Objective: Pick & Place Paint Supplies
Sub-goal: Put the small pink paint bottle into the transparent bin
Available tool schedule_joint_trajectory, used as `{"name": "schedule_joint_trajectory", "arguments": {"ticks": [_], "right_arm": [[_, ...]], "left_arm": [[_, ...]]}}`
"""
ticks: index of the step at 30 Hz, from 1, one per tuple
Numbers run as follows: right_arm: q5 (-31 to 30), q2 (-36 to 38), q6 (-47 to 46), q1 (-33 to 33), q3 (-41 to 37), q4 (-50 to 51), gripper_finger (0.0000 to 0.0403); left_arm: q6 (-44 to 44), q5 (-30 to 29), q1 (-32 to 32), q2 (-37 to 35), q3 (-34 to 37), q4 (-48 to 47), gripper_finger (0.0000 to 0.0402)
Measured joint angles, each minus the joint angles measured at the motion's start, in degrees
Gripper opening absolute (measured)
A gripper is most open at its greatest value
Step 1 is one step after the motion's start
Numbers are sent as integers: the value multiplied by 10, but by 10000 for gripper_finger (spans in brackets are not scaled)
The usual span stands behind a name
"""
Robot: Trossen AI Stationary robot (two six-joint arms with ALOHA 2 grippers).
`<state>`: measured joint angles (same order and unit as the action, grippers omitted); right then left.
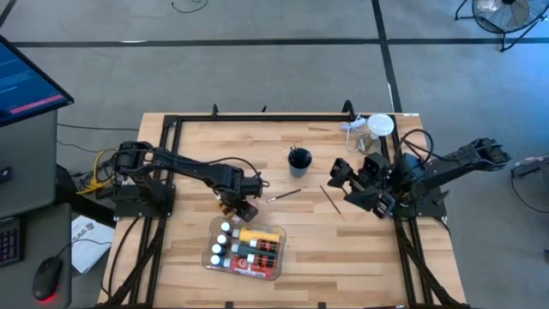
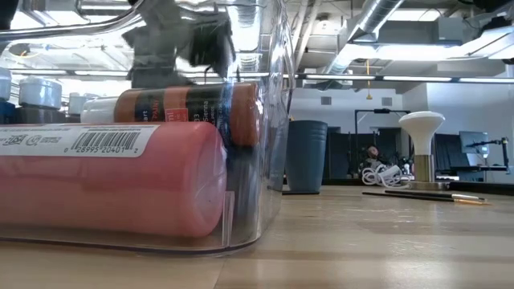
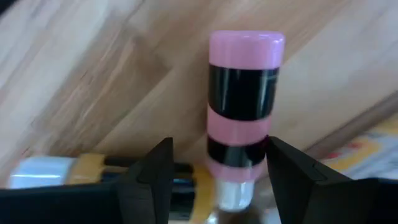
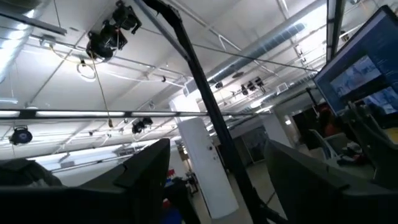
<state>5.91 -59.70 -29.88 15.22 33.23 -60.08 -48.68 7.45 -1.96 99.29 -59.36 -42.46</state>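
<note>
The left gripper [image 1: 243, 206] hangs just above the upper edge of the clear tray [image 1: 276, 263] near the table's front, and from overhead its fingertips are masked by the arm's own dark body. The left wrist view supplies the detail: a pink tube [image 3: 242, 106] with black bands stands between the two dark fingers [image 3: 155, 171], whose tips sit at either side of its lower end with a gap visible only at the left one — whether the right finger touches the tube cannot be determined, so the jaws read as spread around it, not clamped. The tube's lower end is a white cap, visible between the fingers, and a yellow-and-white bottle [image 3: 59, 171] is partly hidden behind the fingers. In the low view the tray wall fills the near field, blocking most of the table; a large pink bottle [image 2: 112, 181] and a brown-labelled bottle [image 2: 193, 108] lie inside it, with the arm a dark blur above. The tray also holds a yellow bottle [image 1: 262, 234] and several white-capped bottles [image 1: 220, 249]. Two brushes [image 1: 285, 195] lie loose on the wooden table [image 1: 197, 146] — one near the left gripper, the other [image 1: 331, 200] beside the right gripper [image 1: 353, 184]. A dark cup [image 1: 299, 160] stands mid-table; a lamp with white bulb [image 1: 379, 129] stands at the far right corner. The right gripper waits at the right side, raised, its fingers spread wide on nothing.
</note>
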Motion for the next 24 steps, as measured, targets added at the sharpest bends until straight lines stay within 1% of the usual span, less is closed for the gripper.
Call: {"name": "schedule_joint_trajectory", "arguments": {"ticks": [7,11,14,20,22,24], "right_arm": [[0,-3,-13,-8,0,3,255],[0,-3,-34,-11,0,18,255],[0,-3,-48,-10,0,41,255],[0,-3,-59,-3,0,61,255],[1,-3,-58,-1,0,61,255],[1,-3,-58,-2,0,61,255]], "left_arm": [[2,-1,-3,0,20,16,168],[19,-23,-3,0,21,31,155],[23,-34,0,0,21,33,125],[37,-38,2,0,20,45,30],[37,-38,2,0,20,45,13],[37,-38,2,0,20,46,14]]}}
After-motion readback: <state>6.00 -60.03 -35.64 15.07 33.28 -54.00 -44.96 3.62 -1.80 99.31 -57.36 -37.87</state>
